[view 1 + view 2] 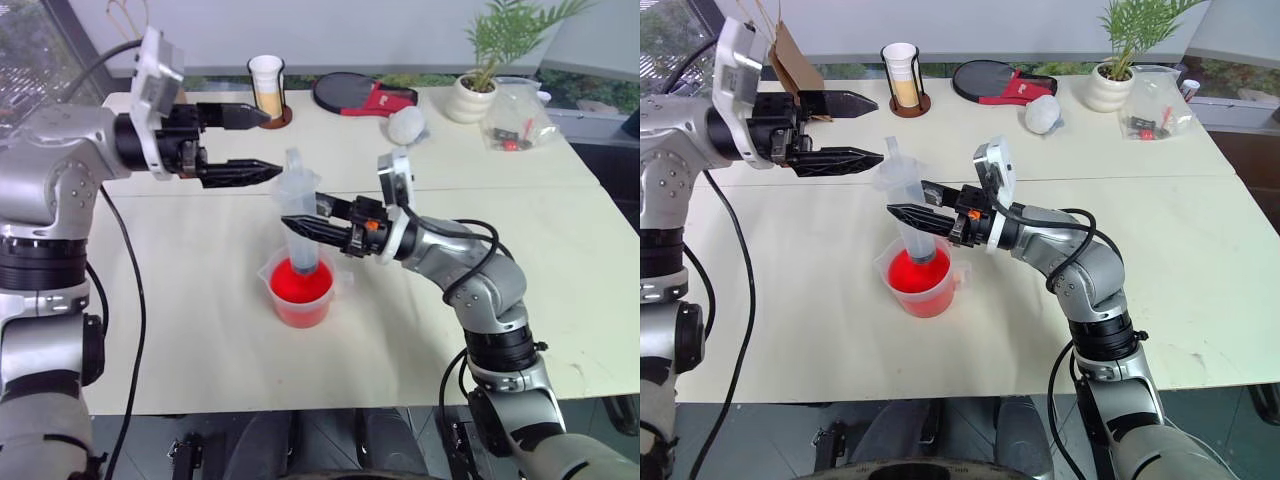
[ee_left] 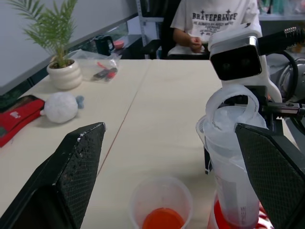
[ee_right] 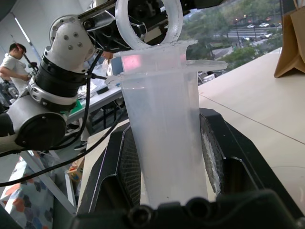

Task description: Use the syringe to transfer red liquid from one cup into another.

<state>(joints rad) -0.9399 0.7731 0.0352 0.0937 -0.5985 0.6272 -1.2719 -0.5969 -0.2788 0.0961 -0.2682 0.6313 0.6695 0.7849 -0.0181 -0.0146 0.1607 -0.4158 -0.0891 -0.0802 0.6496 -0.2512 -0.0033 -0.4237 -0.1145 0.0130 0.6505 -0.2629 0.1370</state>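
Hovering up at the left, the left gripper point(image 1: 255, 143) has its two black fingers spread wide with nothing between them, pointing across toward the ring-topped plunger of the syringe point(image 1: 300, 215). Behind it, far back on the table point(image 1: 560, 230), a tall white cup point(image 1: 266, 82) sits in a dark holder, its base mostly in view just past the tip of the upper finger in the left eye view.

In the middle, the syringe stands nearly upright with its lower end down in the beaker point(image 1: 298, 288), which holds the red liquid point(image 1: 300, 282). The nozzle tip is lost in the red, so I cannot tell how deep it reaches. The right gripper point(image 1: 305, 222) is clamped on the barrel from the right side, one pad on each flank in the right wrist view.

The small clear cup point(image 2: 161, 204) shows just beside the beaker in the left wrist view, a little orange-red liquid in its bottom; its lower edge is cut off.

Farther right stand a red-and-black paddle point(image 1: 365, 95), a potted plant point(image 1: 478, 75) and a clear bag point(image 1: 518, 118).
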